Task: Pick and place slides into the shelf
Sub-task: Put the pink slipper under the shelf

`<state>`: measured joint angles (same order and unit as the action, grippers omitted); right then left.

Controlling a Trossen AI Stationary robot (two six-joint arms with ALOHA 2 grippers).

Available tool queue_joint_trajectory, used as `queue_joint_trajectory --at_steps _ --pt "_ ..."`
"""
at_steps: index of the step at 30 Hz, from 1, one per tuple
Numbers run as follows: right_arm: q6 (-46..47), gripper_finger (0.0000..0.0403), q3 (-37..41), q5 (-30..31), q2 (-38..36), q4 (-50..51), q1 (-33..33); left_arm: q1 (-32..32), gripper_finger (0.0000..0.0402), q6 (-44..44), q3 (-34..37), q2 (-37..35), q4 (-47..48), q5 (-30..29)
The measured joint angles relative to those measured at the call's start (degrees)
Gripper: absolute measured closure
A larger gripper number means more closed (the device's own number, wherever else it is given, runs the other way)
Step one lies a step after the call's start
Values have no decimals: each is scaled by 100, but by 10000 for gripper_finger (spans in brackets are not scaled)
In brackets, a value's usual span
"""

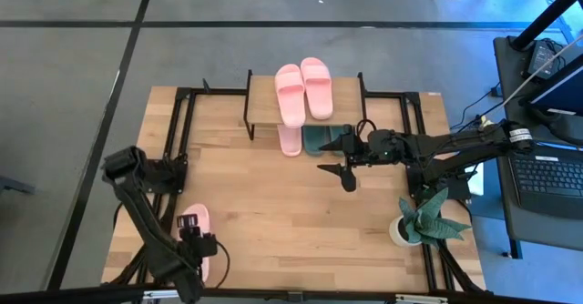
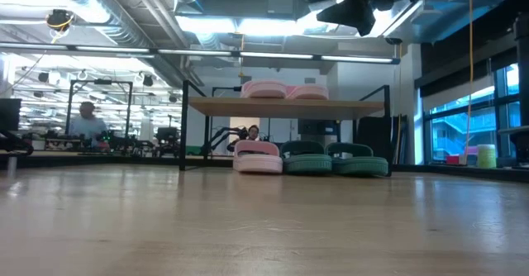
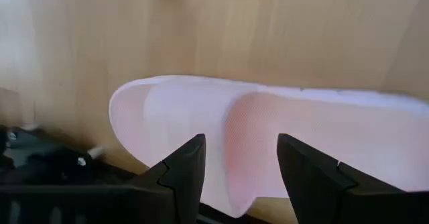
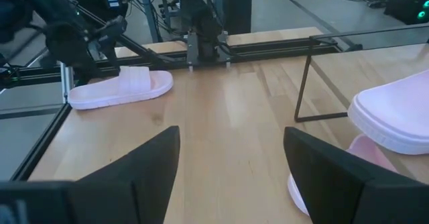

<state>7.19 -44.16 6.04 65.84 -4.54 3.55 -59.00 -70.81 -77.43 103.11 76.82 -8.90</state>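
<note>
The shelf (image 1: 305, 104) stands at the table's far edge. One pink pair (image 1: 303, 90) lies on its top board. Under the board, a single pink slide (image 2: 258, 156) and the green pair (image 2: 331, 159) rest on their soles. Another pink slide (image 1: 194, 236) lies flat near the table's near left corner. My left gripper (image 3: 241, 160) hovers open over this slide, one finger over the strap (image 3: 261, 137) and the other over the footbed. My right gripper (image 1: 335, 161) is open and empty, above the table just in front of the shelf's right half.
A potted plant (image 1: 424, 217) stands near the table's near right corner. Black frame rails (image 1: 182, 131) run along the table's left and right sides. A desk with a laptop (image 1: 547, 177) is beyond the right edge. Bare wood (image 1: 291, 213) lies between the shelf and the near edge.
</note>
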Motion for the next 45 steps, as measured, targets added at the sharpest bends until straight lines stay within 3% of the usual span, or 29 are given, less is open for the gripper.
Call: queue_joint_trajectory --at_steps 10,27,36,40,45 --pt "-15 135 0 -2 2 13 0 12 225 -20 2 552 741 103" --pt "-19 135 0 -2 4 15 0 37 225 -260 35 568 466 77" --pt "-19 135 0 -5 4 114 0 86 228 -394 584 569 342 153" --pt "-20 135 0 -5 4 233 0 117 262 -406 706 569 576 152" --pt "-19 135 0 -4 4 275 0 150 347 -367 851 569 581 121"
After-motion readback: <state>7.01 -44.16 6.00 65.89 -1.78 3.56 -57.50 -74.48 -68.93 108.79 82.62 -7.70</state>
